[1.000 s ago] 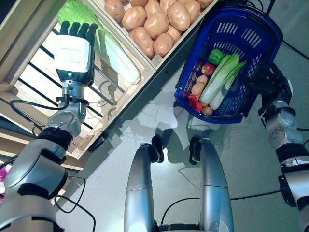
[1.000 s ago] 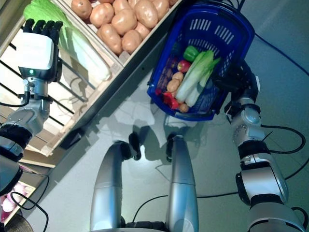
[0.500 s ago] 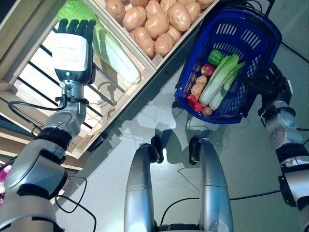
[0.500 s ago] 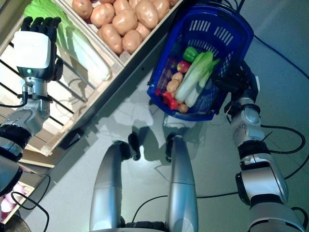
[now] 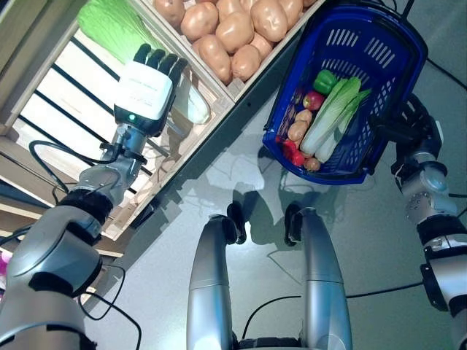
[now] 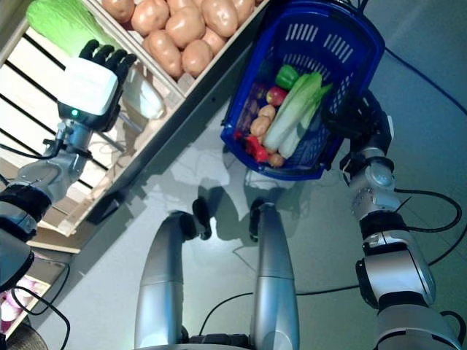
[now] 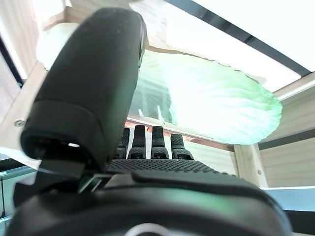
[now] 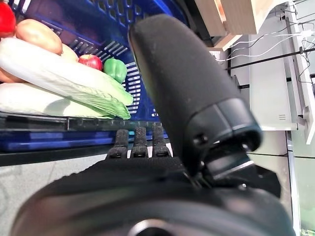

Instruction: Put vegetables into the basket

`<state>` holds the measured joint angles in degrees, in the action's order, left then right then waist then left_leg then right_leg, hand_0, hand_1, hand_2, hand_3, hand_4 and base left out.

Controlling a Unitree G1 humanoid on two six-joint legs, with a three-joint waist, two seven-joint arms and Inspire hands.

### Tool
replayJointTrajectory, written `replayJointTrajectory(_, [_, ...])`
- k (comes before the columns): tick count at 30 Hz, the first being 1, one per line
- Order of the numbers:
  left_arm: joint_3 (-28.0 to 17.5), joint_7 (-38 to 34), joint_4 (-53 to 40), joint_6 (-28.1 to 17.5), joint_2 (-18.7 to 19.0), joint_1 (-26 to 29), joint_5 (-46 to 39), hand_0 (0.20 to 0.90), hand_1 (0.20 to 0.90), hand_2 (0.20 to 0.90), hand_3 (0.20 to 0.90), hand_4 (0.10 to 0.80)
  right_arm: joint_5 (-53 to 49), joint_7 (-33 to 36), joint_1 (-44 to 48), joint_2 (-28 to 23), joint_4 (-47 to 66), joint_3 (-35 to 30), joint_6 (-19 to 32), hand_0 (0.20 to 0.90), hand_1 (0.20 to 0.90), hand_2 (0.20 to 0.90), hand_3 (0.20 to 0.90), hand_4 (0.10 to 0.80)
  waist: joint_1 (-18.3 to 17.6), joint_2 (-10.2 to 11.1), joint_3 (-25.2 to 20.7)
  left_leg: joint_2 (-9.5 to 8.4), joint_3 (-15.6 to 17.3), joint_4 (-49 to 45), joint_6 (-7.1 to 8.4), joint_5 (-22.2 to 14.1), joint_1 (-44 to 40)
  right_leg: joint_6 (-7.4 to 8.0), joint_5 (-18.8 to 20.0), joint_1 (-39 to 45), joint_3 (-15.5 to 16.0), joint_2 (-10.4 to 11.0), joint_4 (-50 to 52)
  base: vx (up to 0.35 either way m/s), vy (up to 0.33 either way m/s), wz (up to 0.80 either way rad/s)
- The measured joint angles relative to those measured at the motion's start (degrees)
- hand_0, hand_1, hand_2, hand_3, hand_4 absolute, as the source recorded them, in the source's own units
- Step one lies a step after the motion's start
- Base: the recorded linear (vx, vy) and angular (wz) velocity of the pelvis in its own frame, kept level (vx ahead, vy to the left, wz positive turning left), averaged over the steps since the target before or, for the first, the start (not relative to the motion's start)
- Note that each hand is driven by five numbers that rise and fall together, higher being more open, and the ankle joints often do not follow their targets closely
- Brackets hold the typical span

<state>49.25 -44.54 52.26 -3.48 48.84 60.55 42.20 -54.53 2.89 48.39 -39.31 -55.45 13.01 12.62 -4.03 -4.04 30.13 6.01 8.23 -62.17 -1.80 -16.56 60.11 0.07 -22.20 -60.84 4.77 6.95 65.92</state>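
While left hand (image 5: 146, 84) hovers — one cabbage (image 5: 117, 29) w/ potatoes (image 5: 233, 25).

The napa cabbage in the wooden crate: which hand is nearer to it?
Left. The left hand reaches over the napa cabbage in the wooden crate; the right hand is far across, at the blue basket.

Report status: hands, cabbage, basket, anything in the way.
Left hand open over the cabbage in the crate, not gripping. Right hand at the blue basket, grip unclear. Nothing blocking.
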Motion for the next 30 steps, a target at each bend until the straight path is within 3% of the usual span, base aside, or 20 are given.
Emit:
replayJointTrajectory(15, [5.73, 6.42, -1.72, -0.48, 3.74, 5.22, 7.72, 0.900, 0.900, 0.900, 0.900, 0.800, -0.07, 0.00, 2.38, -0.65, -0.87, 1.23, 0.62, 0.900, 0.900, 0.900, 0.900, 0.800, 0.38, 0.10, -0.01, -0.02, 0.31, -0.27, -1.05, 0.11, 2.20, 0.66, 1.18, -2.46, -1.35, -0.54, -0.40, -0.001, 0.010, -0.03])
replayJointTrajectory(30, [5.94, 20.86, -8.94, 1.94, 4.29, 9.60, 0.51, 0.900, 0.900, 0.900, 0.900, 0.800, -0.08, 0.02, 3.72, -2.76, -1.08, 1.30, 1.59, 0.900, 0.900, 0.900, 0.900, 0.800, 1.99, 0.10, -0.05, -1.63, -0.06, 0.44, -0.97, 0.81, 4.92, 1.21, 2.42, -5.66, -2.36, -0.37, -0.81, -0.006, 0.002, -0.01])
